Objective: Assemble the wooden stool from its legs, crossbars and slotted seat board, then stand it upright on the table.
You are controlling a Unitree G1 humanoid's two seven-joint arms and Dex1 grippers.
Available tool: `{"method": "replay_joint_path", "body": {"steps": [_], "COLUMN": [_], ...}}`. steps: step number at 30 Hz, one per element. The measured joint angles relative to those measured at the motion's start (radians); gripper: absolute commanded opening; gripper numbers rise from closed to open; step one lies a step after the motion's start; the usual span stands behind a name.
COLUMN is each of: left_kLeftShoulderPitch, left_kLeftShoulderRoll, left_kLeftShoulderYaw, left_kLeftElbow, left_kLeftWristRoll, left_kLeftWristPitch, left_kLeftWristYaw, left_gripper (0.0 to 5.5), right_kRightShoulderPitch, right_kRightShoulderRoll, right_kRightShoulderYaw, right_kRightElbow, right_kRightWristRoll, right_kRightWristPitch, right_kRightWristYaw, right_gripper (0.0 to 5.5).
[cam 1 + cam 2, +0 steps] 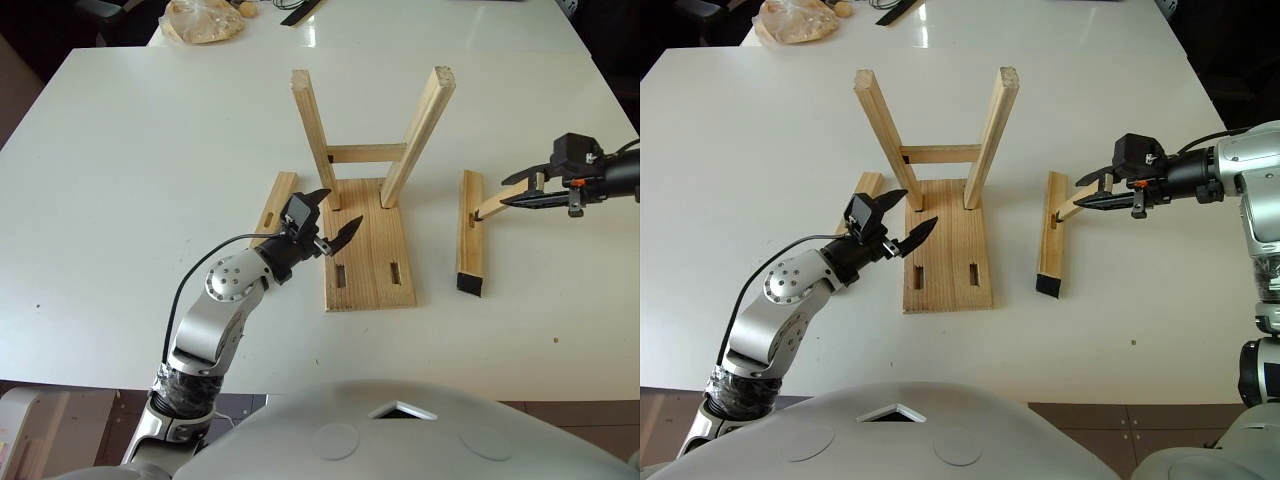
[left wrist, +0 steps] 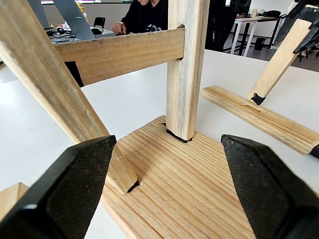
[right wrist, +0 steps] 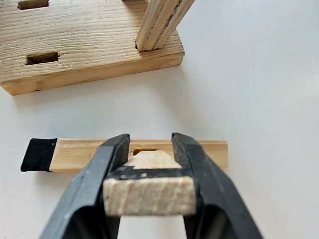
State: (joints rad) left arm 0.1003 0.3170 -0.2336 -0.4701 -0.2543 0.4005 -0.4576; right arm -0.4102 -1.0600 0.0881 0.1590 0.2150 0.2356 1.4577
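The slotted seat board (image 1: 368, 252) lies flat on the white table (image 1: 140, 170). Two legs (image 1: 314, 135) (image 1: 420, 132) joined by a crossbar (image 1: 366, 153) stand in its far slots. My left gripper (image 1: 330, 218) hovers open over the board's left edge, close to the left leg. A loose leg (image 1: 470, 232) with a black tip lies right of the board. My right gripper (image 1: 515, 195) is shut on a short crossbar (image 3: 148, 193), whose end points into that leg's slot (image 3: 144, 149). Another leg (image 1: 276, 203) lies left of the board, partly hidden by my left arm.
A crumpled bag (image 1: 203, 20) and a dark object (image 1: 303, 10) sit at the table's far edge. Two near slots (image 1: 340, 274) (image 1: 395, 270) in the board are open. The table's left side is bare white surface.
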Motion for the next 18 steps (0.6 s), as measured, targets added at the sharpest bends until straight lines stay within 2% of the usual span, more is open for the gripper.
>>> {"method": "replay_joint_path", "body": {"steps": [12,18], "left_kLeftShoulderPitch": [-0.001,-0.01], "left_kLeftShoulderRoll": [0.0,-0.005], "left_kLeftShoulderYaw": [-0.002,-0.009], "left_kLeftElbow": [-0.003,-0.002], "left_kLeftWristRoll": [0.0,0.0], "left_kLeftWristPitch": [0.004,0.005], "left_kLeftWristYaw": [-0.001,-0.001], "left_gripper": [3.92,3.92], "right_kRightShoulderPitch": [-0.001,-0.098], "right_kRightShoulderRoll": [0.018,0.03], "right_kRightShoulderYaw": [0.038,0.115], "right_kRightElbow": [0.016,0.086], "right_kRightWristRoll": [-0.028,-0.083], "right_kRightWristPitch": [-0.023,-0.045], "right_kRightWristYaw": [0.005,0.061], "right_gripper": [1.33,1.33]}}
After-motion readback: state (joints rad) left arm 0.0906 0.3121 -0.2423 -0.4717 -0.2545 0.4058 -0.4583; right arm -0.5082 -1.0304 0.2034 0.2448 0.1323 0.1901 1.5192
